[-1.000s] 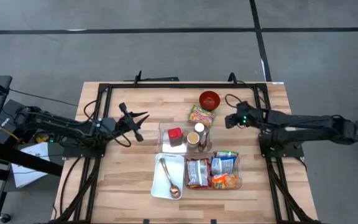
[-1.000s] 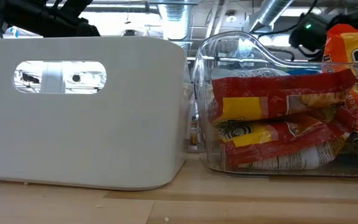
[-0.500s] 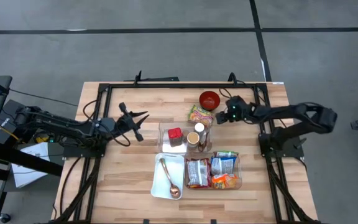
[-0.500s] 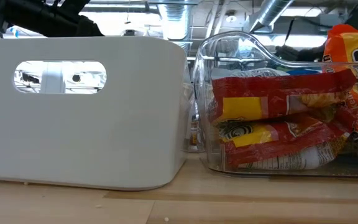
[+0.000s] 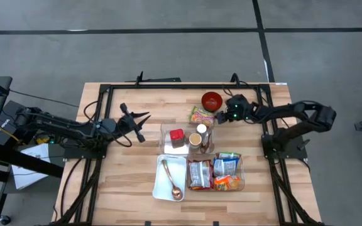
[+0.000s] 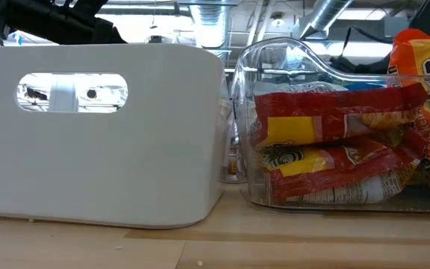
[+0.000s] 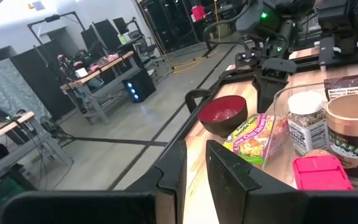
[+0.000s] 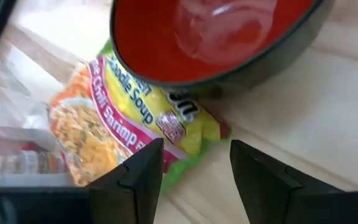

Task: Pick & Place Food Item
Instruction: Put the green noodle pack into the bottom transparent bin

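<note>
The right gripper (image 5: 222, 117) hovers over the far-right part of the wooden table (image 5: 137, 188), just beside the red bowl (image 5: 212, 100) and at the right end of the noodle soup packet (image 5: 203, 116). In the right wrist view its two fingers (image 8: 138, 177) stand apart with nothing between them; the packet (image 8: 114, 118) and the bowl (image 8: 210, 34) lie ahead, the bowl's edge overlapping the packet's far end.

The packet lies flat on the table, between the bowl and the far rim of the clear container (image 5: 167, 129). That container holds a red box (image 5: 177, 135) and two jars (image 5: 198, 135).

Near the front edge sit a white bin (image 5: 158, 182) with a spoon (image 5: 171, 182) inside, and a clear bin (image 5: 242, 179) filled with snack packets (image 5: 199, 174). In the low view the white bin (image 6: 99, 134) stands left of the clear bin (image 6: 275, 60).

The left gripper (image 5: 144, 125) waits over the left part of the table, well apart from the containers. Its fingers (image 7: 229, 177) are nearly closed and hold nothing.
</note>
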Controlling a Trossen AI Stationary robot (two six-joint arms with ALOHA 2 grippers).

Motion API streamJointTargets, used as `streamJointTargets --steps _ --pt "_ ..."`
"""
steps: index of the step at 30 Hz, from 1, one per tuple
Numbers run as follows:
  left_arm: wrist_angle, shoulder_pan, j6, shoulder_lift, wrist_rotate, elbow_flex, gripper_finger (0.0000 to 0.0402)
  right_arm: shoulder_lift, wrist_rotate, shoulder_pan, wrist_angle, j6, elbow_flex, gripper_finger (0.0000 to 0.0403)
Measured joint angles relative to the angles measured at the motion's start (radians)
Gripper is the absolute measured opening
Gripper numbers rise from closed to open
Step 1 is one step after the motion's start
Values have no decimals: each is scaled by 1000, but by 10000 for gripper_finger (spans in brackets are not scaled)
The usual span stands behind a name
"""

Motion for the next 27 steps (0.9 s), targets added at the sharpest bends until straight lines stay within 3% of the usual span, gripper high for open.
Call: streamJointTargets --steps 10,27 --pt "0 0 -47 0 1 0 53 -30 -1 -1 -4 -18 0 179" --pt "1 0 -47 0 5 0 53 144 -73 9 221 -11 0 165"
